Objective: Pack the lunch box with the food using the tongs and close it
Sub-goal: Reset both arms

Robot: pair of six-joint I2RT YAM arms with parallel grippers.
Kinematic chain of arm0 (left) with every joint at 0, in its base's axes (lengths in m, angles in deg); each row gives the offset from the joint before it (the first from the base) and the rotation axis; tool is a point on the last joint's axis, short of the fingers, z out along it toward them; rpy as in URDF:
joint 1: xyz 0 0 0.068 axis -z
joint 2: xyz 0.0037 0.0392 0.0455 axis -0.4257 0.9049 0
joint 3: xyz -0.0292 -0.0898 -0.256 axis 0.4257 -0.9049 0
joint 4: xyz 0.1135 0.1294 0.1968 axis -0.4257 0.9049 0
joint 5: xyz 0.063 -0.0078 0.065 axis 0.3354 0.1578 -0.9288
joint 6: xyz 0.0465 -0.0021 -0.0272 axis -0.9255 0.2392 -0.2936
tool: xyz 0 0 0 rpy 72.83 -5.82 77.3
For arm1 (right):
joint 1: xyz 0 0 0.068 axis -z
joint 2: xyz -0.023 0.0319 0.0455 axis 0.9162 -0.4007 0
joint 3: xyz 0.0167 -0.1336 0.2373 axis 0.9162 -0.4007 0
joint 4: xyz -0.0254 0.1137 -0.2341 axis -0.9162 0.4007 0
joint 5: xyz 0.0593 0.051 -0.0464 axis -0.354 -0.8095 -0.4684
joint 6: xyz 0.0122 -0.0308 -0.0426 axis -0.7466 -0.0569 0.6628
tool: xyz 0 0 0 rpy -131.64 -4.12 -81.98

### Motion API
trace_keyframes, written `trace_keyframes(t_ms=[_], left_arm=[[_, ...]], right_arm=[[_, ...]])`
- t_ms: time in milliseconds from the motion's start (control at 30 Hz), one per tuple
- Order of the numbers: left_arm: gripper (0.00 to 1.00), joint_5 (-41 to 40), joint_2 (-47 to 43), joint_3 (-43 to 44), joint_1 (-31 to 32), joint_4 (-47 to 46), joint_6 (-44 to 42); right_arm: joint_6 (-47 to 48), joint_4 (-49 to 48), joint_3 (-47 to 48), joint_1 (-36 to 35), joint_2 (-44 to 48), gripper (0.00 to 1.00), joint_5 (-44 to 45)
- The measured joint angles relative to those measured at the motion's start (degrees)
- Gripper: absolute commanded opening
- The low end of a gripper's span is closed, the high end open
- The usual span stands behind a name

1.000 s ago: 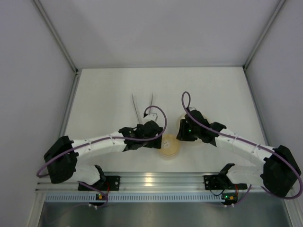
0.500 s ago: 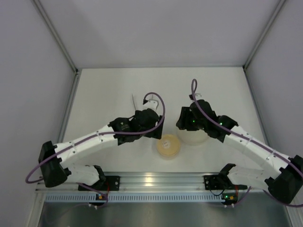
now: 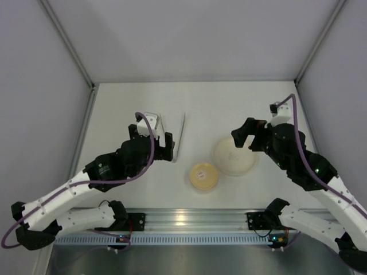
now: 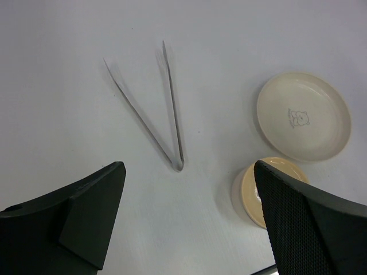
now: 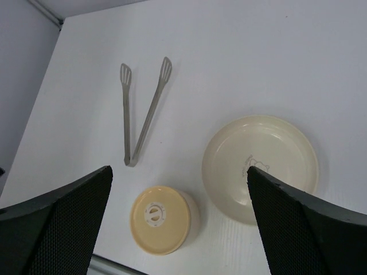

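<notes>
The lunch box (image 3: 203, 176) stands near the table's front with its tan lid on, also in the left wrist view (image 4: 251, 195) and the right wrist view (image 5: 160, 219). The food is out of view. The tongs (image 5: 150, 113) lie flat on the table left of the plate, spread in a V (image 4: 178, 163), partly behind my left gripper in the top view (image 3: 180, 133). My left gripper (image 3: 152, 137) (image 4: 188, 166) hangs open and empty above the tongs' left side. My right gripper (image 3: 258, 134) (image 5: 179, 169) is open and empty, raised at the plate's right.
An empty cream plate (image 3: 234, 156) (image 5: 261, 160) (image 4: 304, 114) with a small bear print sits right of the lunch box. White walls enclose the table on three sides. An aluminium rail (image 3: 189, 219) runs along the near edge.
Both arms have pulled back and up from the lunch box and plate, left arm to the left, right arm to the right. Both jaws have opened wide.
</notes>
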Motion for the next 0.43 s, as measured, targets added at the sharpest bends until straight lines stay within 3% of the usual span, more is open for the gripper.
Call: trace_keyframes(t_ms=[433], left_arm=[[0.99,-3.7,-2.8,-8.5,0.0,-2.6,-3.8]], right_arm=[[1.4,3.1,-1.0,0.0,8.9,1.00,7.9]])
